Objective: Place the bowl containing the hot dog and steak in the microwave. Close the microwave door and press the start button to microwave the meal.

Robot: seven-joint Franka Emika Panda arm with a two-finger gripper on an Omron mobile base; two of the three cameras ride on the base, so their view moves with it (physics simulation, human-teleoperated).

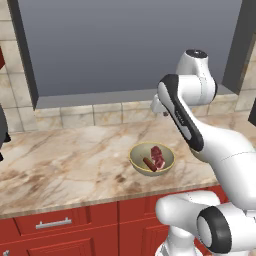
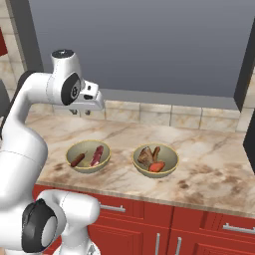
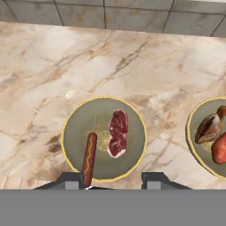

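**Desk:** Red drawer fronts (image 2: 209,224) fill the bottom of the right base view. What sits above them?

**Photographer:** Beige-and-brown marble counter (image 1: 60,160) runs across the middle of the frame, backed by a row of tan tiles (image 2: 154,117). Over the tiles, a broad grey panel in a dark frame (image 1: 130,45) takes up the top of both base views.

**Desk:** And the dishes?

**Photographer:** Two on the counter, near each other but apart. The bowl (image 3: 70,132) lies at lower centre of the hand view, holding the hot dog (image 3: 89,156) on its left side and the steak (image 3: 117,133) just right of it, close together. At the right edge, a second bowl (image 3: 192,137) holds a brown piece of meat (image 3: 208,128) and a reddish-orange item (image 3: 219,149).

**Desk:** The arm?

**Photographer:** The gripper (image 3: 112,181) hangs above the bowl, its two dark fingertips (image 3: 70,180) at the bottom of the hand view, standing apart with a clear gap between them and nothing held. In the right base view it sits at upper left, well above the counter.
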